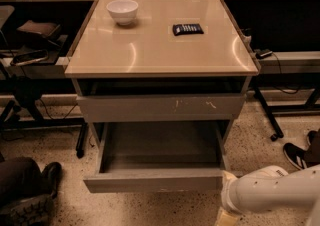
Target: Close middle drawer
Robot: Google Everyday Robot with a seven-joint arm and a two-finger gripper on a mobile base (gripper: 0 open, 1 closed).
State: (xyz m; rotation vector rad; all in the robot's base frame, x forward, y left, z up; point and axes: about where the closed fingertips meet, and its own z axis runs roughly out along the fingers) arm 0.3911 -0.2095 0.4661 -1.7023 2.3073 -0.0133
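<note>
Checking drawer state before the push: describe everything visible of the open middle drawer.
The middle drawer is a wide, deep grey box, metal by its look, with a plain, handle-less front. It is pulled far out, level, and looks empty. It sits below the scratched drawer front. The gripper is low by its front corner at the picture's right; contact cannot be told.

White bowl (122,11) near back-left corner of the desk (150,52). Flat black rectangular item (187,29) right of centre toward the back edge, well apart from the bowl. Scratched grey drawer front (160,107) under the front edge. Black shoe (30,202) on the floor front-left, sneaker (296,155) on the right. Claw (227,217) low, below the front-right corner.
</note>
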